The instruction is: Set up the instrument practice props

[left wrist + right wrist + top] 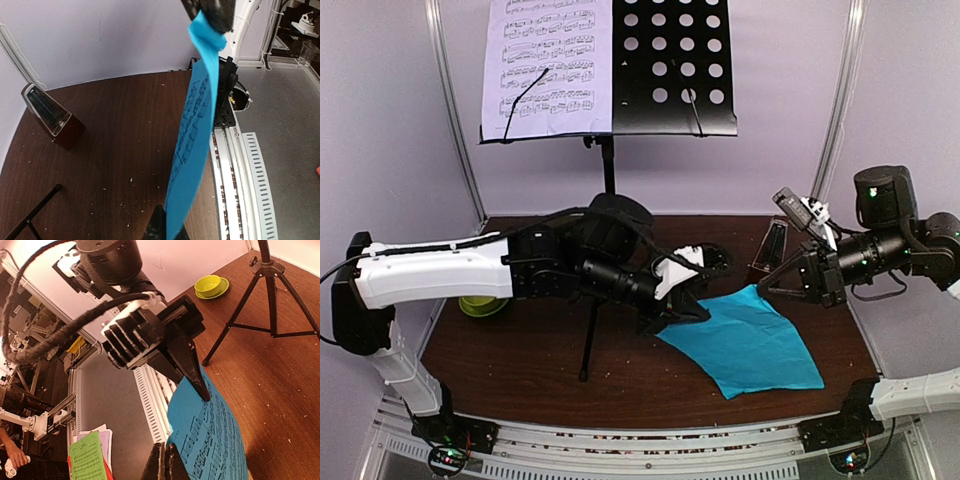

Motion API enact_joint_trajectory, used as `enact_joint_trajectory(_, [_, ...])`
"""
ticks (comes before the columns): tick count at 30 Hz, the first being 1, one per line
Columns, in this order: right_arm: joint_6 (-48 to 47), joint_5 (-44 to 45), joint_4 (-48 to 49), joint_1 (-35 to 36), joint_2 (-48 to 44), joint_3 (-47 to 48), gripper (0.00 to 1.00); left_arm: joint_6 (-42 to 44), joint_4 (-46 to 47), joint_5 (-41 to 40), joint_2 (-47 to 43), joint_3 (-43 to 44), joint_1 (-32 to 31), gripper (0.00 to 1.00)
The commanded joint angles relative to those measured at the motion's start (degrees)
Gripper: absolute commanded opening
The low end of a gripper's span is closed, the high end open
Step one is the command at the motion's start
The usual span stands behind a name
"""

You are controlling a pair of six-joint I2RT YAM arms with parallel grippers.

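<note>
Cyan sheet [750, 340], thin paper printed with music, sags between both pincers and hangs above the dark wood table [520, 370]. The left gripper [688, 312] pinches one corner; the right gripper [763, 288] crumples another. Behind stands the black stand [665, 70], its desk round-holed, holding a pale lilac sheet [548, 65].

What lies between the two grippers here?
The cyan paper music sheet spans them, pinched by the left gripper and right gripper at opposite ends; clearest in the left wrist view.
</note>
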Motion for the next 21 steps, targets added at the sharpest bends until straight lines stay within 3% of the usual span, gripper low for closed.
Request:
enact_joint_trajectory(1, [-1.11,6.39,0.09,-0.14,-0.28,1.58,0.0,-2.02,1.74,-6.95,-3.7,0.53,0.41,0.0])
enact_joint_trajectory(4, [0.89,13.03,0.28,-2.55,-0.67,2.56,0.22,-2.52,-1.94,-16.65,-4.25,2.88,0.79,0.0])
enact_joint_trajectory(5, [2.31,14.7,0.4,-3.82,-0.96,2.52,0.34,-2.52,-2.9,-19.42,-4.32,3.88,1.05,0.0])
enact_joint_trajectory(6, [3.8,15.55,0.51,-5.63,-1.19,2.31,0.53,-2.7,-3.82,-21.48,-4.38,4.88,1.27,0.0])
enact_joint_trajectory(8, [6.89,15.09,0.34,-10.78,-1.4,1.84,0.69,-3.02,-5.56,-25.12,-4.34,7.16,1.48,0.0])
enact_joint_trajectory(14, [15.0,11.09,-0.97,-19.35,-1.29,-1.64,0.81,-0.56,-8.27,-27.1,-4.87,10.85,0.47,0.0])
enact_joint_trajectory(21, [20.97,12.8,0.51,-22.65,-4.31,-12.26,0.88,-0.7,-5.35,-17.22,-0.71,1.12,-2.45,0.0])
